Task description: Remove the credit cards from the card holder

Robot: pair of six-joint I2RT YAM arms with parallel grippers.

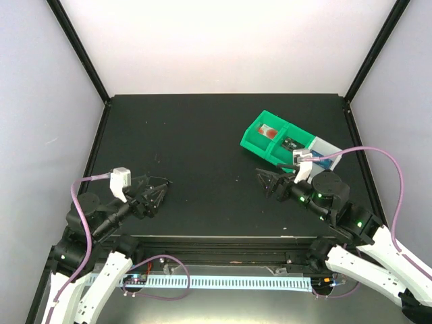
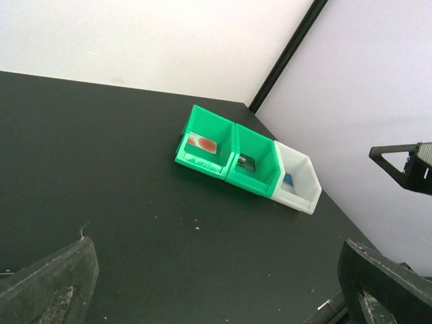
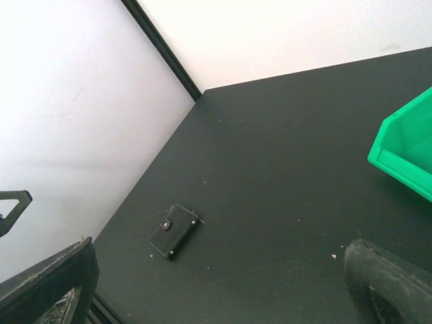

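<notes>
**Card holder** (image 3: 174,231): lies flat and folded shut on the tabletop (image 1: 202,135), close to the left edge and well short of the far-left corner. It reads as a small dark case with a snap tab. It shows in the right wrist view and is partly hidden by the left pincer from overhead.

**Credit cards:** one seen in the tray; any others judged to be inside the closed holder.

**Left pincer** (image 1: 160,196): jaws spread wide, nothing held, poised over the near-left part of the tabletop.

**Right pincer** (image 1: 266,183): likewise wide apart and empty, on the right side. It is near the tray (image 1: 260,138), which sits toward the far-right corner.

**Tray contents:** a red-and-white card (image 2: 202,142), a dark green item (image 2: 246,162), and a blue scrap (image 2: 288,179) in the white end compartment, the last two too small to identify.

**Assessment:** task not begun. Both pincers presumably stand open in readiness, one to pin the holder and the other to undo the tab. The left arm is the nearer.
</notes>
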